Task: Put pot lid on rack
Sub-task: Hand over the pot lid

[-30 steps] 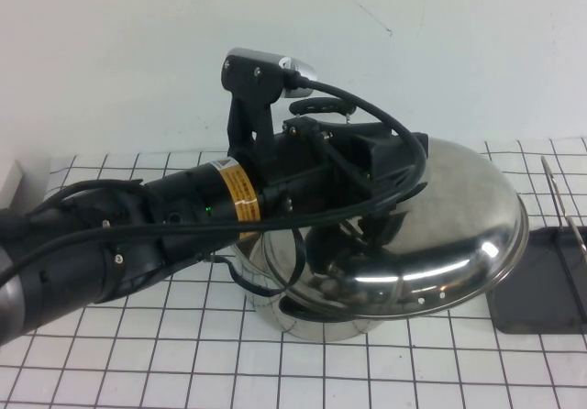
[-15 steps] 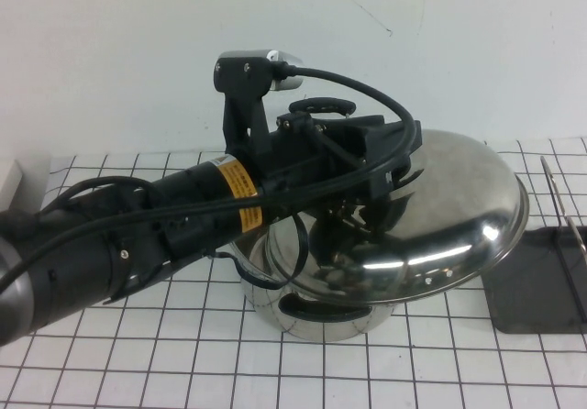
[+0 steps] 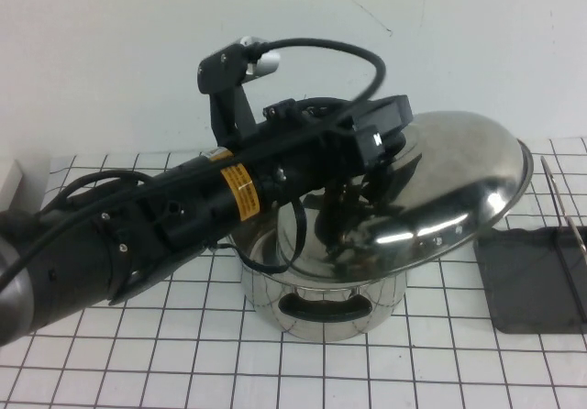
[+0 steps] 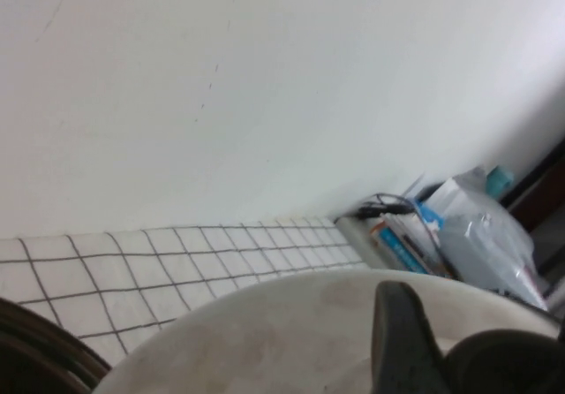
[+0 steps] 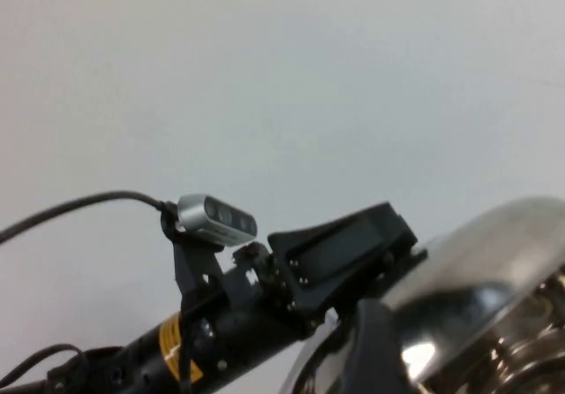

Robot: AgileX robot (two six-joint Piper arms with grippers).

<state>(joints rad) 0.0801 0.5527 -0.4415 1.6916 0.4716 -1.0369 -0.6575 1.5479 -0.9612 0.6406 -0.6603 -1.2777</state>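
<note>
The pot lid (image 3: 449,189), shiny domed steel, hangs tilted above the steel pot (image 3: 321,299), its right edge raised. My left gripper (image 3: 365,172) reaches in from the left and is shut on the lid's black knob (image 4: 508,363). One of its fingers (image 4: 402,341) presses against the knob over the lid's dome (image 4: 265,332). The rack's dark grey tray (image 3: 527,281) lies at the right edge with a thin wire upright (image 3: 561,203). My right gripper (image 5: 372,352) is out of the high view. It shows only as a dark part close to the lid (image 5: 494,253).
A white wall stands behind the gridded tabletop (image 3: 138,363). A white block (image 3: 9,182) sits at the far left edge. Bags and clutter (image 4: 468,231) lie beyond the table's far right end.
My left arm has lifted the lid higher off the pot and tilted it more steeply, right edge up. The pot's rim and front handle now show more below it.
</note>
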